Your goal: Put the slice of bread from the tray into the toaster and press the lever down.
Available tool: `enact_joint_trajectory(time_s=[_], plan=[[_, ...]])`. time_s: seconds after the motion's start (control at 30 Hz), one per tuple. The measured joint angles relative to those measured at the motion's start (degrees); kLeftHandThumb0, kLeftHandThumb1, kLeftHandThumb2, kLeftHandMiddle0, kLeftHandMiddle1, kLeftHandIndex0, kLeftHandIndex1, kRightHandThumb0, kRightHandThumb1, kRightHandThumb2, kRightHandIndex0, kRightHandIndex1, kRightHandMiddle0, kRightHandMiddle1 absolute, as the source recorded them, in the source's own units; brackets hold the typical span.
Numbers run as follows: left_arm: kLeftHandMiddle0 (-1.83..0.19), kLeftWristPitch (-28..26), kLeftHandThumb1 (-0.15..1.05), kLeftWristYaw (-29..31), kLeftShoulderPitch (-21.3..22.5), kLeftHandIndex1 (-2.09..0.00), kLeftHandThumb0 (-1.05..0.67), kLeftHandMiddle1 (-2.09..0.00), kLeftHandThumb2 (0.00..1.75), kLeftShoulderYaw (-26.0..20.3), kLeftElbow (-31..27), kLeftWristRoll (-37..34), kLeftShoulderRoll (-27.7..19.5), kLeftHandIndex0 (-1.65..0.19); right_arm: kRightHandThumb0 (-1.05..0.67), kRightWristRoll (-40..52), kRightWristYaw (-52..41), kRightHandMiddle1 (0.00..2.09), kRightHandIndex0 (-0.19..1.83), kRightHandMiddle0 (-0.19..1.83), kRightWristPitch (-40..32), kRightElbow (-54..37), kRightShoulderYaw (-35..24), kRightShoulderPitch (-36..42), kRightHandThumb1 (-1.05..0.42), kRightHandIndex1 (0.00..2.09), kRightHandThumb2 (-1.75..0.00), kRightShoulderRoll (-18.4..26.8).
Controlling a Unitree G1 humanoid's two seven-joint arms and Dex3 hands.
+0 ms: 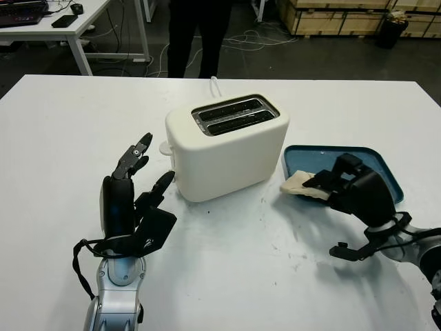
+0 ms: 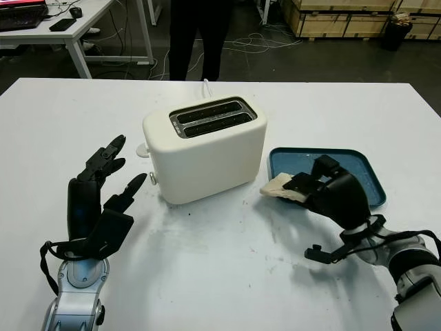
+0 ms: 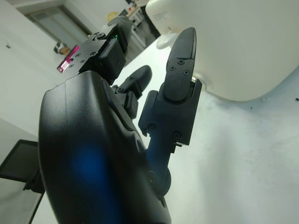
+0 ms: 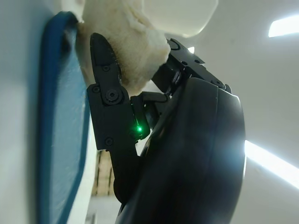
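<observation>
One cream toaster point(image 1: 227, 148) standing mid-worktop point(image 1: 62, 131), right hand point(image 1: 344, 186) gripping bread slice point(image 1: 300, 185) at blue tray point(image 1: 375, 162) edge beside toaster, left hand point(image 1: 134, 189) hovering open by toaster's lever end.

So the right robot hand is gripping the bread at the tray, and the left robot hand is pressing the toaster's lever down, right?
Only partly. The right robot hand does grip the bread at the tray. But the left robot hand is open beside the toaster, touching nothing, as the left eye view shows.
</observation>
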State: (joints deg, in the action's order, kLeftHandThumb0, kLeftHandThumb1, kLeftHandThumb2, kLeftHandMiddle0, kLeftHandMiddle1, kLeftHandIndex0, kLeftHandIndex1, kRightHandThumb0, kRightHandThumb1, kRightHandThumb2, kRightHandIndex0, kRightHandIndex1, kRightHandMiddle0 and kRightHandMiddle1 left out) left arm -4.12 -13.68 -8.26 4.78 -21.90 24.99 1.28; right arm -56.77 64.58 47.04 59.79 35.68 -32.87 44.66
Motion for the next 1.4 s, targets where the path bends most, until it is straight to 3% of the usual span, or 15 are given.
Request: enact_joint_trajectory(time_s=[0.2,0.27,0.3,0.37,0.57,0.67,0.73,0.8,0.9,0.97,1.07,1.13,1.2,1.3,1.4], plan=[[-0.36,0.10,0.92,-0.49,-0.01,0.00,-0.39,-0.66,0.10,0.20,0.67,0.02,-0.01,-0.54,-0.38,7.33,-13.65,0.23,0.46,1.03,6.18,-4.02,-5.59,-0.41,-0.92,1.72,-0.05,2.22],[-0.36,0.12,0.92,-0.57,0.00,0.00,-0.40,-0.66,0.10,0.30,0.68,0.03,0.00,-0.54,-0.39,11.04,-20.40,0.23,0.42,1.01,7.59,-4.75,-7.61,-0.29,-0.92,1.73,-0.21,2.57],[-0.36,0.13,0.92,-0.58,0.00,0.00,-0.40,-0.67,0.10,0.32,0.69,0.03,0.00,-0.54,-0.40,13.01,-24.14,0.29,0.41,0.98,7.74,-5.17,-8.59,-0.22,-0.92,1.74,-0.29,2.78],[-0.35,0.14,0.92,-0.62,0.00,0.00,-0.40,-0.67,0.11,0.32,0.69,0.05,-0.01,-0.54,-0.43,16.64,-32.80,0.69,0.41,0.77,7.73,-6.22,-10.56,-0.14,-0.92,1.74,-0.43,3.62],[-0.34,0.17,0.92,-1.00,0.01,0.00,-0.40,-0.67,0.10,0.33,0.76,0.02,0.03,-0.54,-0.48,28.94,-54.98,1.08,0.49,0.57,6.94,-10.01,-17.15,-0.14,-0.92,1.75,-0.54,6.46],[-0.35,0.18,0.92,-1.01,0.05,0.00,-0.41,-0.68,0.10,0.38,0.92,0.03,0.01,-0.54,-0.52,37.50,-67.15,0.70,0.43,0.66,5.19,-11.01,-20.66,-0.91,-0.92,1.70,-0.55,6.75],[-0.35,0.19,0.92,-1.08,0.13,0.00,-0.41,-0.68,0.10,0.42,1.29,0.03,0.02,-0.54,-0.58,42.88,-75.91,0.75,0.48,0.70,2.01,-11.20,-22.96,-2.26,-0.92,1.71,-0.55,6.75],[-0.35,0.18,0.92,-1.33,0.24,0.00,-0.40,-0.68,0.09,0.45,1.45,0.04,0.03,-0.54,-0.60,47.11,-83.74,1.15,0.54,0.58,-1.78,-11.62,-25.12,-4.31,-0.92,1.74,-0.54,6.96],[-0.35,0.18,0.92,-1.51,0.59,0.00,-0.40,-0.68,0.09,0.50,1.65,0.04,0.07,-0.53,-0.61,49.87,-93.80,1.43,0.58,0.52,-5.53,-12.40,-27.00,-8.48,-0.92,1.74,-0.52,7.94],[-0.34,0.18,0.92,-1.53,0.87,0.00,-0.40,-0.68,0.09,0.48,1.71,0.02,0.07,-0.53,-0.61,50.64,-98.61,1.40,0.53,0.52,-7.02,-12.41,-28.18,-11.88,-0.92,1.75,-0.50,8.47],[-0.34,0.18,0.92,-1.54,1.36,0.00,-0.41,-0.69,0.10,0.48,1.77,0.05,0.02,-0.53,-0.54,51.71,-104.32,1.55,0.54,0.47,-9.57,-12.22,-29.60,-17.39,-0.92,1.75,-0.46,8.63],[-0.33,0.16,0.92,-1.53,1.58,0.00,-0.41,-0.69,0.11,0.49,1.78,0.16,-0.04,-0.52,-0.50,51.75,-107.73,1.43,0.52,0.48,-12.30,-11.56,-30.16,-21.87,-0.92,1.75,-0.43,8.54],[-0.33,0.13,0.92,-1.48,1.74,0.00,-0.40,-0.69,0.11,0.49,1.80,0.15,-0.09,-0.52,-0.48,52.22,-111.64,1.49,0.53,0.47,-14.78,-9.91,-30.67,-27.12,-0.92,1.75,-0.41,8.15],[-0.33,0.13,0.92,-1.43,2.06,0.00,-0.42,-0.70,0.10,0.48,1.86,0.06,-0.09,-0.53,-0.52,53.26,-116.06,1.51,0.58,0.50,-18.62,-6.97,-31.02,-34.61,-0.92,1.75,-0.36,6.25],[-0.33,0.00,0.92,-1.40,2.26,0.00,-0.42,-0.70,0.10,0.39,1.86,0.02,-0.09,-0.53,-0.58,52.27,-117.17,1.37,0.59,0.60,-20.68,-4.91,-30.32,-40.60,-0.92,1.75,-0.32,3.53]])
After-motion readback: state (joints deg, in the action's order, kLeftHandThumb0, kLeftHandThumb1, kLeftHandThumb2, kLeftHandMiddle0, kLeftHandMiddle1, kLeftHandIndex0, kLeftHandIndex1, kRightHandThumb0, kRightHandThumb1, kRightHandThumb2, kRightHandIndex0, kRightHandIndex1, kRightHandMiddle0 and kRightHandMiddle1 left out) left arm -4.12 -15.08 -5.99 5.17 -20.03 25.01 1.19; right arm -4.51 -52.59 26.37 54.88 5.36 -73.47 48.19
